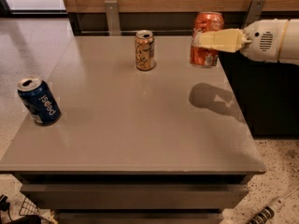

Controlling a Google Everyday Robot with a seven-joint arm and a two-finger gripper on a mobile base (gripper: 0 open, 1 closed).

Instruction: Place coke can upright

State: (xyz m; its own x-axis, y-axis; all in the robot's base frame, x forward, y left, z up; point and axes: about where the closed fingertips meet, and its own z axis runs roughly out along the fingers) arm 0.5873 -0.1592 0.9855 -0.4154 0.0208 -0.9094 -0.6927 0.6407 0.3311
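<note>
Standing nearly upright in mid-air above the table's (pixel 140 125) far right edge, long axis vertical, silver end down: coke can (pixel 206 40). Clamping its side from the right: gripper (pixel 202 37). Sitting further left: tan can (pixel 145 50), Pepsi can (pixel 39 101).

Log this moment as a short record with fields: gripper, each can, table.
gripper: gripper at the table's far right, above the surface, reaching in from the right, jaws shut on the coke can
coke can: coke can held roughly upright in the air, its shadow on the tabletop below and in front
patterned can: orange-tan can standing upright near the far edge, left of the coke can
Pepsi can: blue Pepsi can at the left edge, standing upright, top open
table: grey table with drawers below
</note>
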